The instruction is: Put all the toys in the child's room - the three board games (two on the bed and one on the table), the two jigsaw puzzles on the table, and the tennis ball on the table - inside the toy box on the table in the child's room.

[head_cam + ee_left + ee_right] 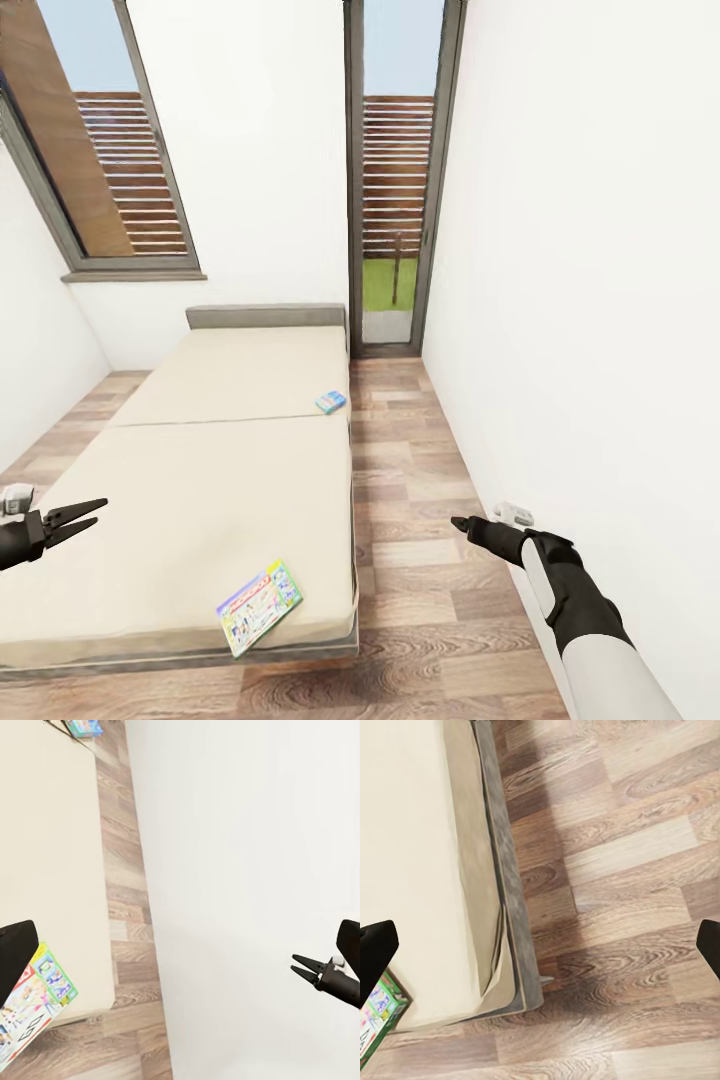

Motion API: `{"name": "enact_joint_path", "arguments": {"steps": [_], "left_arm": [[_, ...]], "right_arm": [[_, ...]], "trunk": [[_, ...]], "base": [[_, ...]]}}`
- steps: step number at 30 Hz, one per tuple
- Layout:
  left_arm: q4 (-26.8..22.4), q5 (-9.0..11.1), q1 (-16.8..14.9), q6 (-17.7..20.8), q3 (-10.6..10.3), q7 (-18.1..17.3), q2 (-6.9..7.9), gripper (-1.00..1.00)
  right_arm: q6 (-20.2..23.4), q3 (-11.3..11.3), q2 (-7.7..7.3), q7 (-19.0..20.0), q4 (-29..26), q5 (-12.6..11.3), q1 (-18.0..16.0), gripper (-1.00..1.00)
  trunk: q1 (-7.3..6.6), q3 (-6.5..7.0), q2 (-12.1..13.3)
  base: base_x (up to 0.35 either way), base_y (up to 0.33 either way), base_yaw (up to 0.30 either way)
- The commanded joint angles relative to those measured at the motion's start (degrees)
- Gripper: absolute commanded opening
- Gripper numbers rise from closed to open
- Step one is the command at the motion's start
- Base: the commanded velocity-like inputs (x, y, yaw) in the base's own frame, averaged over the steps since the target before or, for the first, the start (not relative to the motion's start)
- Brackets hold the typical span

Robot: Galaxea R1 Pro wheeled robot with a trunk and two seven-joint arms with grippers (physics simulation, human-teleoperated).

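Hovering over the near left part of the bed, the left gripper has its two dark fingers splayed apart with nothing between them. It hangs clear of the mattress and well apart from either game, which reads as an arm held ready, not one mid-grasp.

Further right, the nearer board game lies flat on the mattress by the bed's near right corner, its yellow, green and pink cover face up and one corner just at the edge. Lying that close to the side of the bed, it is probably the easier pick from the floor strip. The left wrist view catches the same cover beside a dark finger.

Beyond it, the blue board game rests flat at the right edge of the mattress, near the seam between the two mattress halves and well apart from the first.

Right of the bed runs the wood-plank floor, ending at the narrow glazed door.

Above that floor strip, near the white wall, the right gripper points forward; the head view shows its wide-open fingers edge-on, carrying nothing.

No container appears in these pictures, so both games are judged not yet packed, and a carry to the toy box lies ahead.
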Motion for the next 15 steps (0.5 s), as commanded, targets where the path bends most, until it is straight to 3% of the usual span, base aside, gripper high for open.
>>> {"name": "enact_joint_path", "arguments": {"steps": [1,15], "left_arm": [[0.0,0.1,0.0,0.5,0.0,-0.1,0.00,1.00],[0.0,0.1,0.0,0.5,0.0,0.0,-0.21,1.00]], "right_arm": [[0.4,-0.2,0.03,0.1,-0.1,-0.4,-0.1,1.00],[0.4,-0.2,0.05,0.1,-0.1,-0.4,-0.1,1.00]], "trunk": [[0.04,-0.02,-0.1],[0.04,1.30,-0.1]], "base": [[0.000,0.000,0.000],[0.000,0.000,0.000]]}}
